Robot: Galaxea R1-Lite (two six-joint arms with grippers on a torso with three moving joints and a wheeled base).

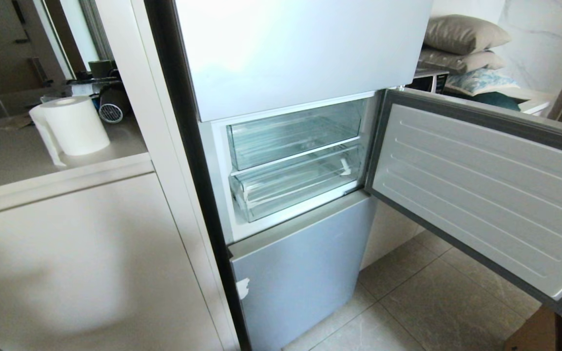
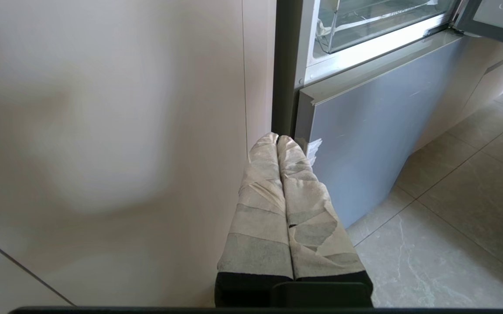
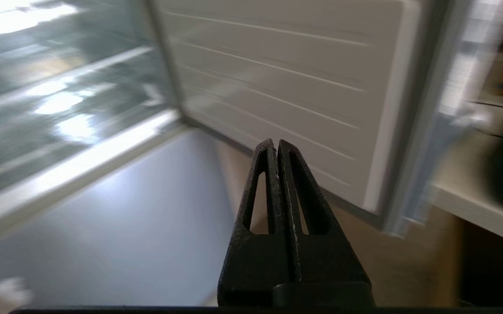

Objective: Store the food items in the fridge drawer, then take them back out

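Clear fridge drawer (image 1: 295,187) in plain view in the open compartment; both grippers closed, empty

Closed left end effector (image 2: 277,138) beside fridge (image 2: 364,117)

paper towel roll (image 1: 73,124) on beige counter (image 1: 12,156); stacked pillows (image 1: 463,41) back right; tiled floor (image 1: 432,302)
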